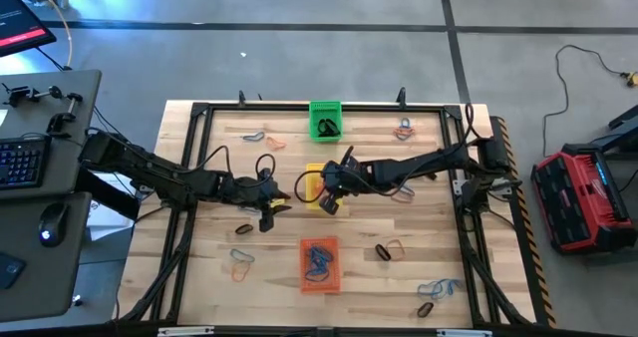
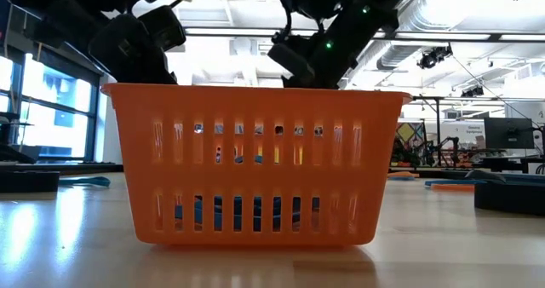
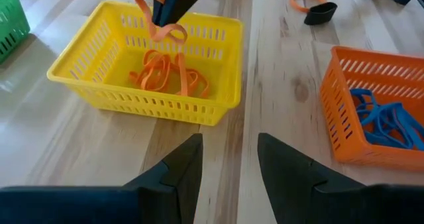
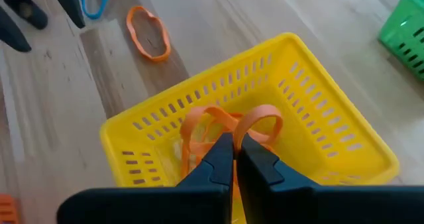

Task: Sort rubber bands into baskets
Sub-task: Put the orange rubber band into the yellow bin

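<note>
My right gripper (image 1: 330, 189) is over the yellow basket (image 1: 310, 184), shut on an orange rubber band (image 4: 260, 119). The basket holds several orange bands (image 3: 165, 75). My left gripper (image 3: 228, 163) is open and empty, just left of the yellow basket above the table (image 1: 267, 205). The green basket (image 1: 325, 120) stands at the far middle with dark bands inside. The orange basket (image 1: 319, 264) stands near the front with blue bands (image 3: 387, 114) inside. It fills the low view (image 2: 255, 160). My right gripper pinches the orange rubber band (image 4: 228, 128) between its two shut fingers, pointing down from above. The band's loops (image 3: 165, 33) hang below the fingertips over the inside of the yellow basket, above the pile of orange bands.
Loose bands lie on the table: far left (image 1: 261, 136), far right (image 1: 404, 130), near left (image 1: 241, 262), right of the orange basket (image 1: 391, 249) and near right (image 1: 439, 291). A black frame (image 1: 189, 177) rims the tabletop.
</note>
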